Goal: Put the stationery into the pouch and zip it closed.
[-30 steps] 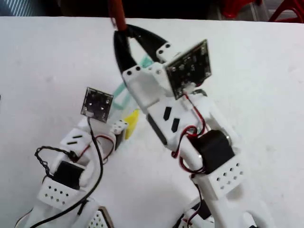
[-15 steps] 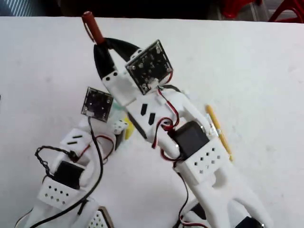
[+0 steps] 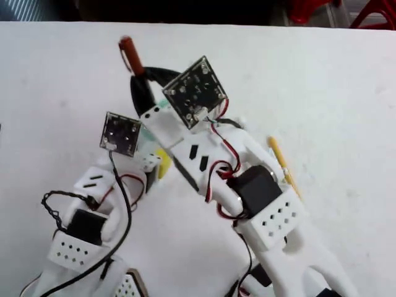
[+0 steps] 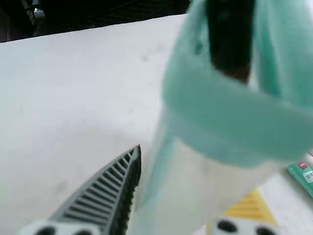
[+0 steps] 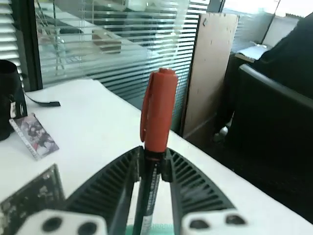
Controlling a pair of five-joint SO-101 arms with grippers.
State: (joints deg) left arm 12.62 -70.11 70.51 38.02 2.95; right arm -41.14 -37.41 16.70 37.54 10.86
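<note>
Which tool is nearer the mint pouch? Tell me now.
Left. The left tool sits right against the pouch; the right tool, gripping a red marker, is farther off.

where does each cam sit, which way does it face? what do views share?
High view: fixed above, looking down on the white table; both arms show.
Left wrist view: on the left arm, close against the mint pouch; left hand in foreground.
Right wrist view: on the right arm, facing along the right hand, shut on the red marker, toward blinds.
Shared: high and right wrist views both show that marker.
</note>
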